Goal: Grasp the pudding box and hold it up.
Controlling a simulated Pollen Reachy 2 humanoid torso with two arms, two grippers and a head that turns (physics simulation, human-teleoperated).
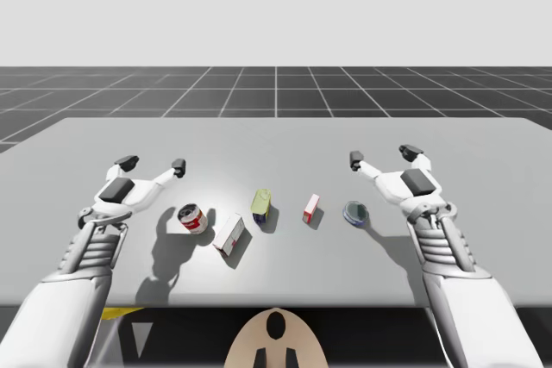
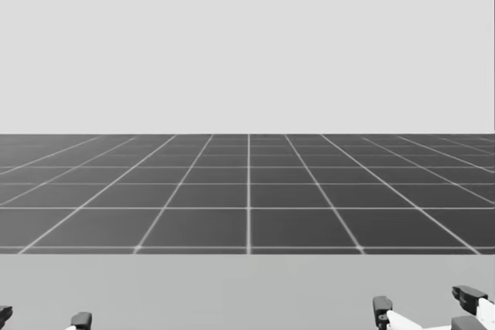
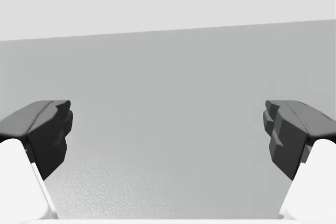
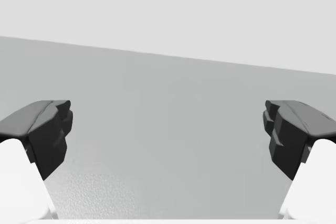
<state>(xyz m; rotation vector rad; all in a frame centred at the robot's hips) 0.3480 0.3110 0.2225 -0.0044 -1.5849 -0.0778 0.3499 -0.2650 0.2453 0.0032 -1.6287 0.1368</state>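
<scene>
Two small boxes lie on the grey table [image 1: 276,140]: a white box with a red edge [image 1: 229,234], lying flat, and a smaller red and white box [image 1: 311,208] standing on edge; I cannot tell which is the pudding box. My left gripper [image 1: 153,164] [image 2: 40,318] [image 3: 168,135] is open above the table, left of and behind the white box. My right gripper [image 1: 383,156] [image 2: 424,301] [image 4: 168,135] is open, right of and behind the red and white box. Nothing is between either pair of fingers; both wrist views look along bare table top.
A red and white can [image 1: 192,218] stands just left of the white box. A yellow-green box [image 1: 262,204] sits between the two boxes. A flat blue-grey tin [image 1: 355,212] lies left of and in front of my right gripper. The far half of the table is bare.
</scene>
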